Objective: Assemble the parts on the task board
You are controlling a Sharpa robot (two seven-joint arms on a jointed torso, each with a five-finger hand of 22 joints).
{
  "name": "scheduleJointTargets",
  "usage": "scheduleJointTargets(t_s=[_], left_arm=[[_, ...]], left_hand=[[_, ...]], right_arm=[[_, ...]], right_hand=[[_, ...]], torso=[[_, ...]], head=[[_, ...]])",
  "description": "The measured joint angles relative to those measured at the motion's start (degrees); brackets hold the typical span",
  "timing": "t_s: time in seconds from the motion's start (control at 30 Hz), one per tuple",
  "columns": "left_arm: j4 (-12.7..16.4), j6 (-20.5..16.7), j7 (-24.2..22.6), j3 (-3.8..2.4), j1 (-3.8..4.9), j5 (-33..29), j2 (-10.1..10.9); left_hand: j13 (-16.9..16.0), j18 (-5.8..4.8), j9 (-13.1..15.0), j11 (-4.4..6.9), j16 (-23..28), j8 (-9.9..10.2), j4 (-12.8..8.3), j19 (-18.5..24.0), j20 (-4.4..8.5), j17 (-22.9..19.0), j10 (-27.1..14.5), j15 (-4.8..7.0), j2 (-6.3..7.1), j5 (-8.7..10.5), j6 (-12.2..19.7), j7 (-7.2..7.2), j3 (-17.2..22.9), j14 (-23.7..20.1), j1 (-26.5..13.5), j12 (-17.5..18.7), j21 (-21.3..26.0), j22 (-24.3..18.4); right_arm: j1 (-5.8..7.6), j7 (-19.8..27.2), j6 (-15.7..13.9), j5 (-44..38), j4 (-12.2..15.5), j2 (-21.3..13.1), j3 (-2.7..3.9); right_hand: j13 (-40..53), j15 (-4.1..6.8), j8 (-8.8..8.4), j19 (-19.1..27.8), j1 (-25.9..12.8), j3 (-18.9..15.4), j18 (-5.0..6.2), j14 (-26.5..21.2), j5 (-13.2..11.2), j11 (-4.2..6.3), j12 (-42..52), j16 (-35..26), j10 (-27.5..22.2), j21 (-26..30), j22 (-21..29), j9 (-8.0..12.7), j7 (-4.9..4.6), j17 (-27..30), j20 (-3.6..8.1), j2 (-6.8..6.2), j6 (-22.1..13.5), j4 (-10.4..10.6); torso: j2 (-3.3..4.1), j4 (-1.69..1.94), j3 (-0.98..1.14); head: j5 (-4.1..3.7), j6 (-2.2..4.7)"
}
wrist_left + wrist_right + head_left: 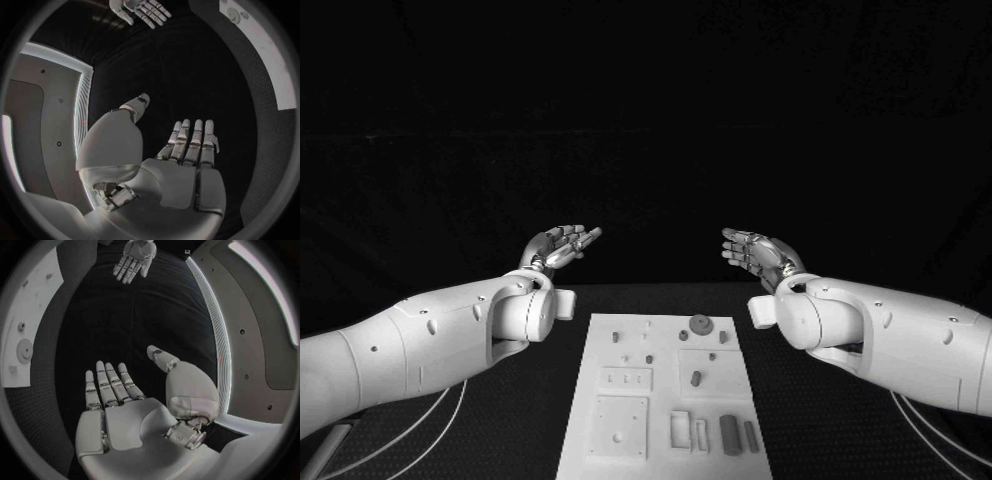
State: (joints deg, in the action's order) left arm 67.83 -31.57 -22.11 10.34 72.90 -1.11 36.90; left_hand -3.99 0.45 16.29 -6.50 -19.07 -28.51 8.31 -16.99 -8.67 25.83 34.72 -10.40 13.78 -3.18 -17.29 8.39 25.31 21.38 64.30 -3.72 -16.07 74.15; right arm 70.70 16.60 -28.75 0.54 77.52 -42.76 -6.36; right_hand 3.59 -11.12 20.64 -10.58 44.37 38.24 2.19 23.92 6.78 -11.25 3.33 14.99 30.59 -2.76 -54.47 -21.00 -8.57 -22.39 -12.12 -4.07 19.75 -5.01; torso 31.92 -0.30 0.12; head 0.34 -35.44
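Centrally, a long white task board (pixel 664 400); small grey parts (pixel 700 323) on it

Dim scene — far background fully black. Light falls from above onto the white task board (pixel 664 400) and arms, which read bright, no harsh glare. Wrist views — strong fisheye bending at rims; focus acceptable.

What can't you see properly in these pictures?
- Small parts on the task board, head view: too small to tell their shapes.
- Task board's near end, head view: cut off by the bottom edge.
- Task board, left wrist view: a bent strip at the rim, cut off.
- Left robot hand and right robot hand: open, hiding nothing.
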Motion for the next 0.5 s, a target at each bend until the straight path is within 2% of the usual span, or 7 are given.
scheduleJointTargets(t_s=[0.03,0.13,0.23,0.27,0.3,0.4,0.5], left_arm=[[-1.18,1.29,0.67,0.45,0.69,-0.10,-0.40],[-3.13,3.98,2.03,1.23,1.75,-0.32,-1.06],[-3.91,5.59,2.86,1.54,2.12,-0.45,-1.34],[-4.05,6.08,3.11,1.56,2.18,-0.49,-1.38],[-4.12,6.48,3.34,1.56,2.22,-0.52,-1.41],[-4.23,7.56,3.95,1.64,2.22,-0.60,-1.42],[-4.68,10.22,4.31,1.76,2.17,-0.13,-1.20]], left_hand=[[-0.10,0.00,0.28,-0.11,-0.35,-0.55,0.11,-0.41,-0.08,0.42,0.70,-0.09,0.08,-0.19,-0.46,-0.03,0.46,0.43,1.28,0.00,-0.34,0.51],[-0.13,0.01,0.51,-0.16,-0.45,-0.74,0.17,-0.55,-0.04,0.68,0.93,-0.14,0.12,-0.19,-0.52,-0.10,0.53,0.64,1.63,-0.23,-0.41,0.80],[-0.13,0.00,0.71,-0.37,-0.52,-1.05,0.18,-0.55,-0.04,0.78,1.14,-0.13,-0.13,-0.19,-0.81,0.03,0.53,0.86,1.89,-0.23,-0.41,0.80],[-0.18,0.00,0.78,-0.53,-0.75,-1.06,0.07,-0.77,0.18,0.85,1.30,-0.20,-0.25,-0.19,-1.03,-0.01,0.42,1.14,2.01,-0.23,-0.57,0.80],[-0.20,0.00,0.82,-0.61,-0.90,-1.06,-0.10,-1.06,0.25,0.91,1.46,-0.19,-0.30,-0.19,-1.03,-0.01,0.25,1.34,2.06,-0.23,-0.77,0.80],[-0.48,-0.01,1.22,-0.99,-2.08,-1.59,-1.00,-2.81,0.91,1.32,3.49,-0.39,-1.43,-0.19,-3.00,0.08,-0.98,3.64,3.12,-1.03,-1.33,0.80],[-1.33,0.00,1.84,-1.68,-4.52,-3.16,-2.99,-7.35,2.37,1.91,8.57,-0.66,-4.08,-2.51,-8.12,0.42,-2.79,9.03,4.26,-3.26,-2.73,0.79]], right_arm=[[0.82,-1.43,1.92,0.01,-0.96,0.14,-0.39],[2.32,-4.75,6.41,0.04,-2.79,0.41,-1.22],[3.14,-7.08,9.52,0.06,-3.85,0.61,-1.78],[3.38,-7.84,10.54,0.07,-4.15,0.66,-1.89],[3.61,-8.54,11.48,0.07,-4.44,0.71,-2.01],[4.00,-10.34,13.92,-0.34,-5.25,0.91,-2.19],[3.28,-10.64,14.47,-8.61,-8.72,2.16,-2.31]], right_hand=[[0.00,-0.05,0.22,-0.17,0.19,-0.37,-0.01,0.05,0.52,0.01,0.00,0.08,0.37,0.00,-0.40,-0.16,0.07,-0.13,-0.16,0.19,0.09,-0.39],[0.14,-0.35,0.67,-0.57,1.14,-2.62,-0.01,0.35,2.88,-0.14,0.32,0.57,1.84,0.00,-2.03,-0.60,0.07,-0.54,-0.57,1.14,0.51,-2.64],[0.31,-0.43,1.05,-1.13,2.12,-4.29,0.10,1.06,4.35,-0.27,0.38,1.22,3.28,-0.17,-3.84,-0.87,0.02,-0.83,-1.05,1.62,0.87,-4.64],[0.37,-0.46,1.31,-1.72,2.66,-4.78,0.85,1.44,4.77,-0.33,0.60,1.49,3.88,-0.33,-4.80,-0.97,0.03,-0.95,-1.04,1.65,1.30,-5.38],[0.42,-0.52,1.49,-2.24,3.21,-5.17,0.87,1.83,5.07,-0.42,0.81,1.73,4.50,-0.33,-5.89,-1.04,0.00,-1.06,-1.03,1.63,1.67,-6.05],[0.69,-0.76,2.16,-4.41,5.17,-5.99,0.89,3.47,5.65,-0.69,1.40,2.55,6.85,-0.74,-9.92,-1.31,-0.09,-1.36,-1.09,1.45,3.07,-7.97],[0.86,-1.21,2.79,-6.70,7.07,-6.32,1.77,5.32,5.65,-1.04,1.99,3.35,9.38,-0.76,-12.47,-1.43,-0.24,-1.50,-1.14,1.08,4.92,-9.19]], torso=[[0.00,0.00,0.00],[0.01,-0.01,0.00],[0.01,-0.01,0.00],[0.01,-0.01,0.00],[0.01,-0.01,0.00],[0.01,-0.01,0.00],[0.25,0.04,0.05]], head=[[0.00,-0.01],[0.00,-0.01],[0.00,-0.01],[0.00,-0.01],[0.00,-0.01],[0.00,-0.01],[0.22,0.04]])
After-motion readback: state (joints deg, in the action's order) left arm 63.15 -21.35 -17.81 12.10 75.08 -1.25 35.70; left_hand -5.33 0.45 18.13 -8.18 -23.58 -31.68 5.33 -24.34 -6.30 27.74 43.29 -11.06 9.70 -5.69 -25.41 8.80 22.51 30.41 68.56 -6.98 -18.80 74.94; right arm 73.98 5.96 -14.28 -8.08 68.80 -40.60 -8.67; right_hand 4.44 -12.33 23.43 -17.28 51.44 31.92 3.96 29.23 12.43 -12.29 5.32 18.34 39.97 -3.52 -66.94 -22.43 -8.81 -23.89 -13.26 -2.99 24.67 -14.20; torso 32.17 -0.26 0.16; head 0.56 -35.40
